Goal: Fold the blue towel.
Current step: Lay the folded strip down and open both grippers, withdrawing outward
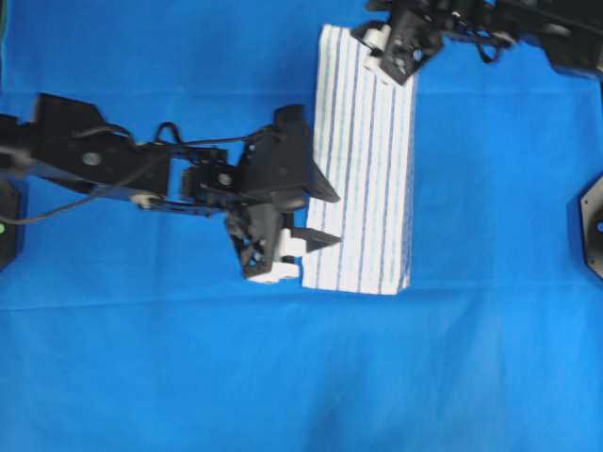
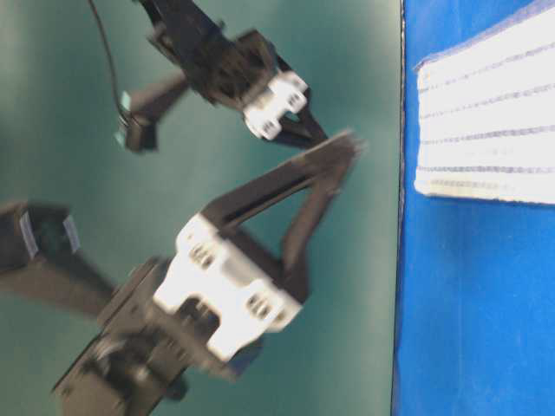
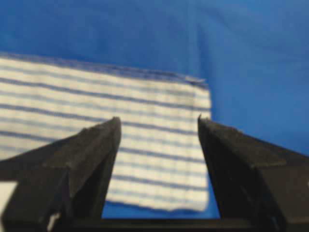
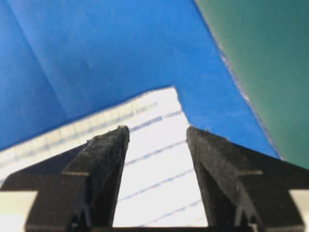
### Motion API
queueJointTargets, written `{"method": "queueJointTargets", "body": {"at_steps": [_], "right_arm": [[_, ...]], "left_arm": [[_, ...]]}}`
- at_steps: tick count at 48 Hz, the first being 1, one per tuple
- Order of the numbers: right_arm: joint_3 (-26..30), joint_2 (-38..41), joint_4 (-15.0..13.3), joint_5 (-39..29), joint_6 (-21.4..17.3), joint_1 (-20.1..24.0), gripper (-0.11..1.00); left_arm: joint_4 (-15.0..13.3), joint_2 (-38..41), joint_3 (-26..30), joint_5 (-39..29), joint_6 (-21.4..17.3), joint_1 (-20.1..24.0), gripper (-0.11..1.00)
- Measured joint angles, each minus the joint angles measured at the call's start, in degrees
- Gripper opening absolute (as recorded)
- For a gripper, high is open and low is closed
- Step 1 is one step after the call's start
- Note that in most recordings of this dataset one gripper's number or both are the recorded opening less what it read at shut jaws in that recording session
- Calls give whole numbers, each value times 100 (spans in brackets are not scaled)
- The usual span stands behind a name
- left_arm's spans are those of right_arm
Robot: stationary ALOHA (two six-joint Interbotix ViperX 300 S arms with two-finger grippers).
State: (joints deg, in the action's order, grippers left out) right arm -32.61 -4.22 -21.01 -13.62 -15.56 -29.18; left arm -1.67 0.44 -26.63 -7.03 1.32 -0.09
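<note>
Both your grippers, left point(image 1: 318, 218) and right point(image 1: 394, 53), hang spread and empty over the folded white grid-striped woven towel point(image 1: 366, 160) on the blue sheet point(image 1: 141, 358) — a snagged layer could undo it

Left gripper point(image 3: 158, 126) low in frame, two dark fingers point(image 3: 89, 159) spread well apart, nothing between them but air. Beyond the gap, blue towel point(image 3: 96, 121) lying flat from nine o'clock to centre, striped and checked, its corner toward five o'clock. Plain blue sheet point(image 3: 251, 58) from twelve round to three o'clock
</note>
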Motion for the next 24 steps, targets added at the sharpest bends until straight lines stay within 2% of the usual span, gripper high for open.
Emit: {"method": "queueJointTargets", "body": {"at_steps": [6,16,24], "right_arm": [[-536,-642,0,334,-18,0,57],[-1802,-2065,0,1503,-70,35,57],[-2593,-3173,0,1969,-79,193,57]], "left_arm": [[9,-431,-325,457,-132,325,58],[0,-976,-1090,1485,-193,800,58],[0,-1441,-1688,1872,-185,1037,58]]}}
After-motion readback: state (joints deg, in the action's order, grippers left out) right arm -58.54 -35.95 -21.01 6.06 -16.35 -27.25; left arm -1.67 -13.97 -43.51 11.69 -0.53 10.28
